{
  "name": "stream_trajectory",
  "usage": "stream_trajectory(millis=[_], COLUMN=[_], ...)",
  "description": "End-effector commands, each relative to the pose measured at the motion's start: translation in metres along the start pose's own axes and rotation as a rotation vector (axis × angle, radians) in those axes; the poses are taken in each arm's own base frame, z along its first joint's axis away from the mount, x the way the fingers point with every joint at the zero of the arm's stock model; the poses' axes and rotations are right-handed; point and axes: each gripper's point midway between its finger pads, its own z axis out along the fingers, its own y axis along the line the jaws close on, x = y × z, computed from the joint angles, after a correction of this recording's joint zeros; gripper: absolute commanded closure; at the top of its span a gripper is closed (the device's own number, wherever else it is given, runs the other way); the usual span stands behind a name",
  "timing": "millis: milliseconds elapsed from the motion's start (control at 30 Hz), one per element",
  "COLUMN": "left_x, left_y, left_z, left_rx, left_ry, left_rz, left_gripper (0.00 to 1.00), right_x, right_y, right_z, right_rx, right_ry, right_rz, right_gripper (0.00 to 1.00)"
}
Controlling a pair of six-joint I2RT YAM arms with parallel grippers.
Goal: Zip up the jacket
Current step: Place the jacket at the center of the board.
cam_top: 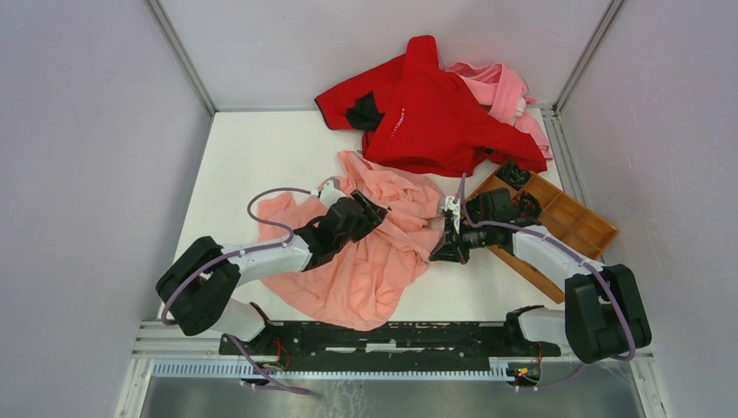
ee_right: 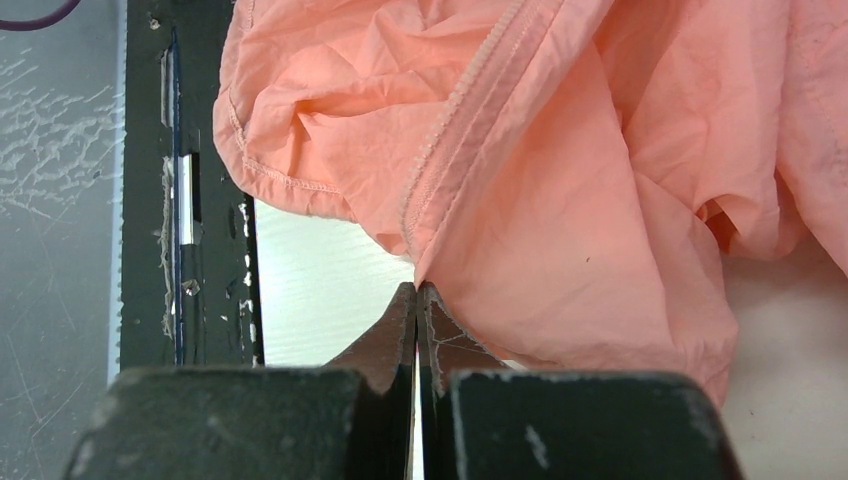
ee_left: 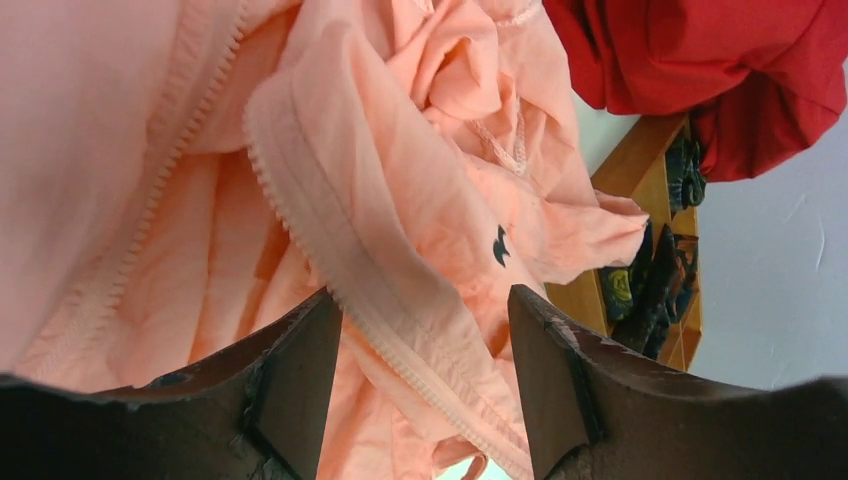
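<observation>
Salmon jacket mid-table, left gripper over its far folds, right gripper at its right edge, red garment beyond.

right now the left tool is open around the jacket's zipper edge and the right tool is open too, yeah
Not quite. The left tool is open around the zipper edge of the jacket, but the right tool is shut, pinching its edge, as the right wrist view shows.

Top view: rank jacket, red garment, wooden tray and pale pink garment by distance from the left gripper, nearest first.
1. jacket: directly under the left gripper.
2. red garment: just behind it.
3. wooden tray: off to the right.
4. pale pink garment: far back right, behind the red one.
</observation>
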Motion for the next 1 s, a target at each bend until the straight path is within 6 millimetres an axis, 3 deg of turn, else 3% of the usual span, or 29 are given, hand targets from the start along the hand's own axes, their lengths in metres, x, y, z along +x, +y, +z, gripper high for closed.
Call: stream_trajectory(millis=[0,267,500,667,767,967], left_x=[-0.020,-0.020,-0.024,-0.029,-0.031,-0.030], left_y=[-0.019,-0.082,-0.148,-0.201,-0.235,-0.266], left_z=[0.008,0.006,0.008,-0.007,-0.027,-0.041], left_rx=[0.079,0.476,0.709,0.942,1.109,1.251], left_ry=[-0.057,0.043,0.048,-0.005,-0.028,-0.057], left_rz=[0.050,0.369,0.590,0.642,0.646,0.619], left_gripper=[0.40,0.97,0.98,0.98,0.98,0.98], right_x=[-0.012,-0.012,-0.026,-0.039,-0.052,-0.060], right_y=[-0.003,0.006,0.009,0.014,0.014,0.008], right_z=[-0.001,0.002,-0.007,-0.016,-0.029,-0.048], right_rx=[-0.016,-0.085,-0.080,-0.085,-0.071,0.000], right_ry=[-0.020,-0.049,-0.136,-0.209,-0.252,-0.315], right_rz=[-0.016,0.029,0.042,0.045,0.005,0.003], right_gripper=[1.00,1.00,1.00,1.00,1.00,1.00])
